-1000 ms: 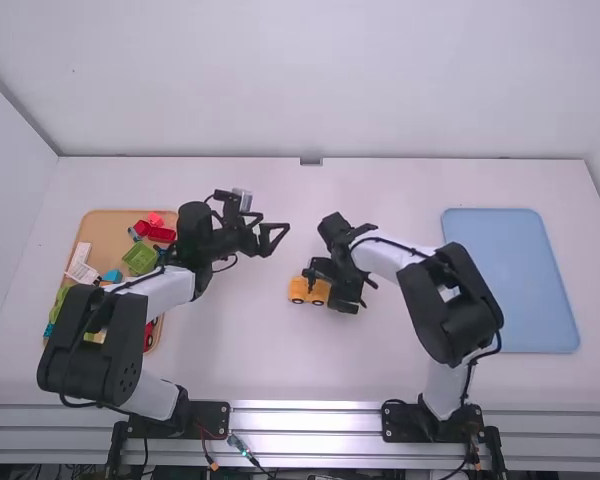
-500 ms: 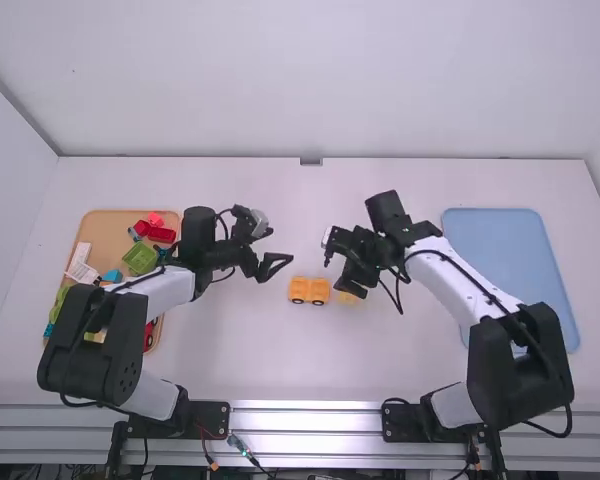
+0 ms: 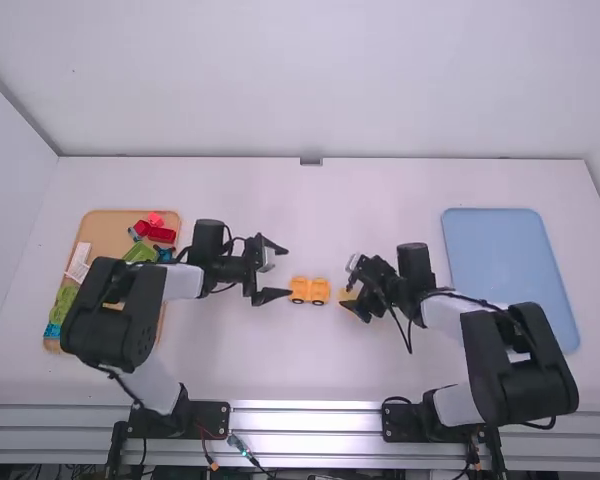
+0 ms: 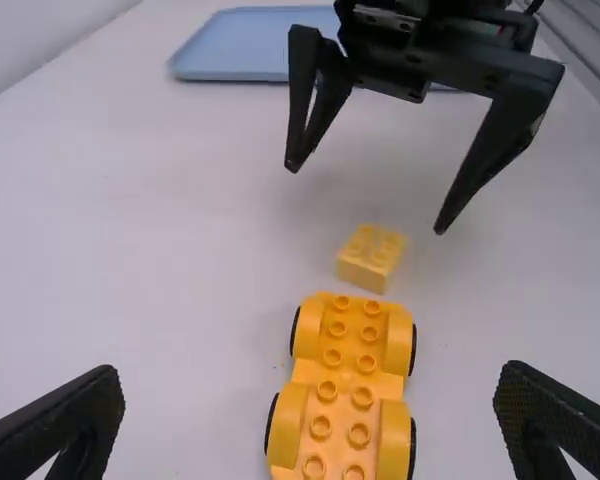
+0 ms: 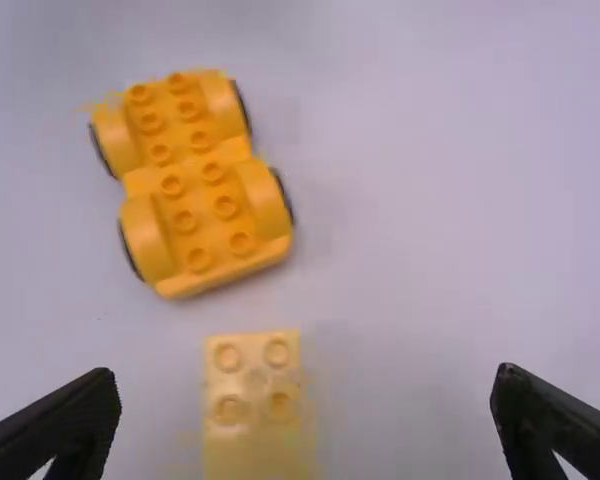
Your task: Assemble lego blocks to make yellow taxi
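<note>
The orange-yellow wheeled car base (image 3: 309, 290) lies studs up in mid-table; the left wrist view shows the base (image 4: 348, 380) lengthwise, the right wrist view the same base (image 5: 192, 182). Just right of it, apart, lies a small yellow block (image 3: 348, 295), also the block (image 4: 371, 257) and block (image 5: 252, 395). My left gripper (image 3: 276, 272) stands open at the base's left side; between its own fingers (image 4: 310, 425) nothing is gripped. My right gripper (image 3: 348, 291) is open over the block, partly covering it; in its wrist view the gripper (image 5: 305, 420) has the block between its spread fingers, ungripped.
A tan tray (image 3: 108, 228) with red, green and blue blocks stands at the left, partly under the left arm. A light blue tray (image 3: 508, 270) lies at the right, beyond the right arm.
The right gripper has risen a little over the yellow block, which it uncovered on the way. The left gripper has shifted slightly toward the camera. The base stayed put.
</note>
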### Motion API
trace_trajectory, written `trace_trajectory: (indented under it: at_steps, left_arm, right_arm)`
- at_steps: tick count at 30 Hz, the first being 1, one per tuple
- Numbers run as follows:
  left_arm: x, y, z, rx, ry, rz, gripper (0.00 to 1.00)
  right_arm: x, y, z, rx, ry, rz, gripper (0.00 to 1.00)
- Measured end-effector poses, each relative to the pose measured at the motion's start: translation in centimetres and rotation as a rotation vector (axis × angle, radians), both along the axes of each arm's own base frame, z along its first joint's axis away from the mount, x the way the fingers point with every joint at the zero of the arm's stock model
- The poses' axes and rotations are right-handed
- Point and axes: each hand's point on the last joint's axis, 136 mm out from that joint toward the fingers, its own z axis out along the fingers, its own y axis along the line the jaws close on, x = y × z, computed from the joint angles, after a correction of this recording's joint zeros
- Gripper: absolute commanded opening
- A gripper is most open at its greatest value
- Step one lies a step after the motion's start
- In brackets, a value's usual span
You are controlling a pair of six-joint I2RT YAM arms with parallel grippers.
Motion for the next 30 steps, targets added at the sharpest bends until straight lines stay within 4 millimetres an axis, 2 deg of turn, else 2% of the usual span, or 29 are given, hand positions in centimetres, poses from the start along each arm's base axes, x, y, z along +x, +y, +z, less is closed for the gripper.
trace_trajectory:
  at_steps: [3,7,13,16,19,26,27,30]
  left_arm:
    - [0.0,-0.3,-0.6,-0.028,-0.008,-0.026,0.99]
    - [-0.5,-0.5,-0.8,-0.058,0.010,-0.054,0.99]
    - [-0.9,-0.6,-0.3,-0.089,0.007,-0.082,0.99]
    - [-1.0,-0.7,-0.2,-0.094,0.011,-0.087,0.99]
    - [-1.1,-0.7,-0.3,-0.094,0.016,-0.086,0.99]
    - [-1.1,-0.7,-0.3,-0.093,0.017,-0.087,0.99]
    - [-1.2,-0.8,-0.3,-0.092,0.020,-0.089,0.99]
    - [-1.3,-1.1,-0.5,-0.085,0.025,-0.093,0.99]
  right_arm:
    - [-0.7,0.5,-0.1,0.056,-0.067,0.038,0.89]
    - [-1.6,-0.2,-1.3,0.088,-0.039,0.033,0.86]
    - [-1.7,-0.6,-3.7,0.131,0.071,0.028,0.68]
    - [-1.1,-0.6,-4.0,0.147,0.082,0.027,0.62]
    - [-0.9,-0.6,-4.1,0.154,0.079,0.037,0.52]
    - [-1.6,0.3,-4.5,0.142,0.082,0.079,0.47]
    - [-1.6,0.4,-4.6,0.136,0.076,0.084,0.39]
    - [-1.6,0.5,-4.6,0.129,0.072,0.087,0.34]
